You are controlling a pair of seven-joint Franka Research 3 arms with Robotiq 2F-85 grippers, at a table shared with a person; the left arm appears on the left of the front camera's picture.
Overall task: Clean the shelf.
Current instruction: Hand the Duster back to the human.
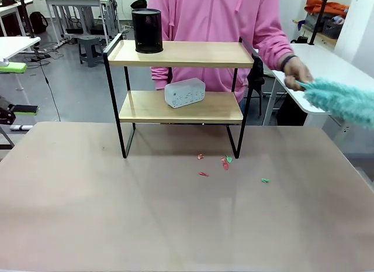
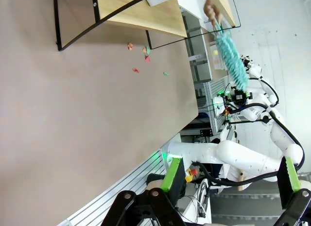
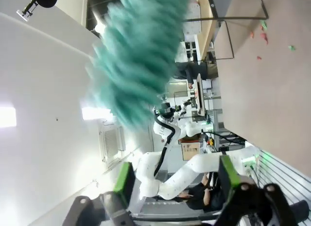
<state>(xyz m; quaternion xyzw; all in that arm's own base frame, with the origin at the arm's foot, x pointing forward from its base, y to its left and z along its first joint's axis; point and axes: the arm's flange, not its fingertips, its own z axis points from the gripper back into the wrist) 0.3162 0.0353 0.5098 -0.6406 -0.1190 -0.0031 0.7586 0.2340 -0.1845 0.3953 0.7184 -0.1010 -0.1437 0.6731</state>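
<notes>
The shelf point(image 1: 181, 79) stands at the desk's point(image 1: 87, 213) far middle. Both end effectors, left point(image 2: 228, 180) and right point(image 3: 175, 180), gape empty. The person's hand point(image 1: 297, 72) holds the duster point(image 1: 342, 102); grip its handle squarely.

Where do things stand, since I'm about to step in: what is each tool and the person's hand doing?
Left tool: open, empty.
Right tool: open, empty; duster out in front of it.
Person's hand: holding the duster by its handle.

Bright even indoor light, soft shadows, motion-blurred duster point(image 3: 141, 56), wide-angle bending in wrist views
</notes>
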